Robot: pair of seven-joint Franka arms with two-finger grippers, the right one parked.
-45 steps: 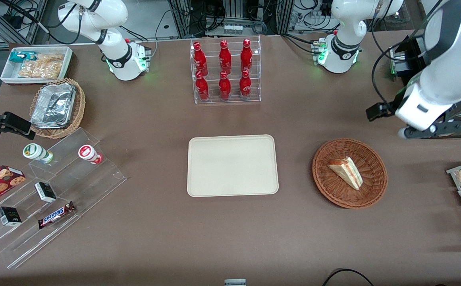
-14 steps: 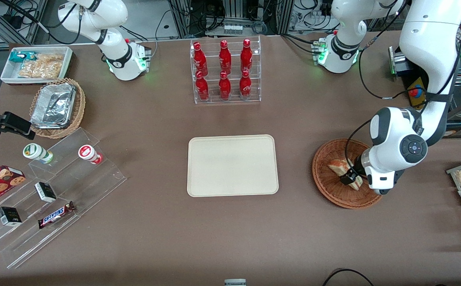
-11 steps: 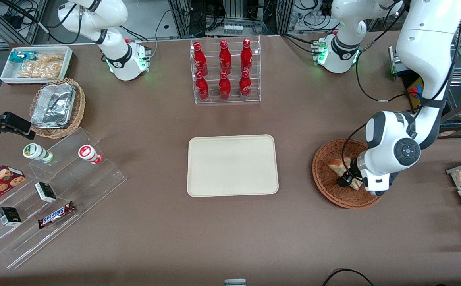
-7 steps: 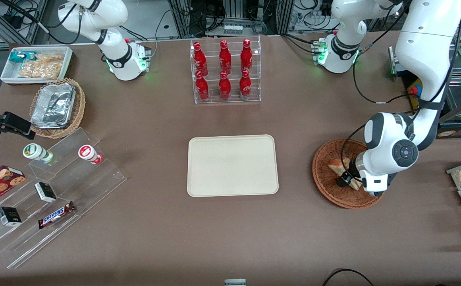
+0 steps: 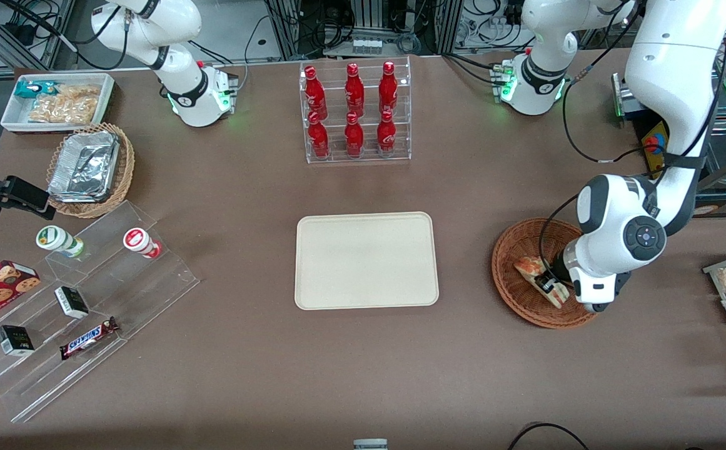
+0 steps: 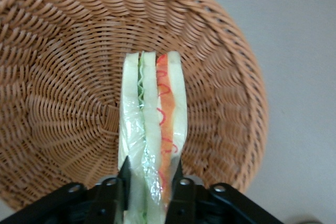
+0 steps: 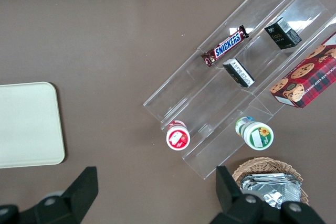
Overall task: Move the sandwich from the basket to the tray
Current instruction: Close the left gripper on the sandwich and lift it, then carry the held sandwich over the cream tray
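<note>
Now the gripper [image 6: 149,182] is pinching the sandwich [image 6: 152,129] across its bread faces over the basket [image 6: 63,103], well apart from the tray [image 5: 366,259], and the soft wedge is risking squashing or sliding out if squeezed unevenly while lifting.

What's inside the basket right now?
Only the sandwich, standing on edge in the basket, with the claw shut around its middle. The weave under the sandwich is covered.
</note>
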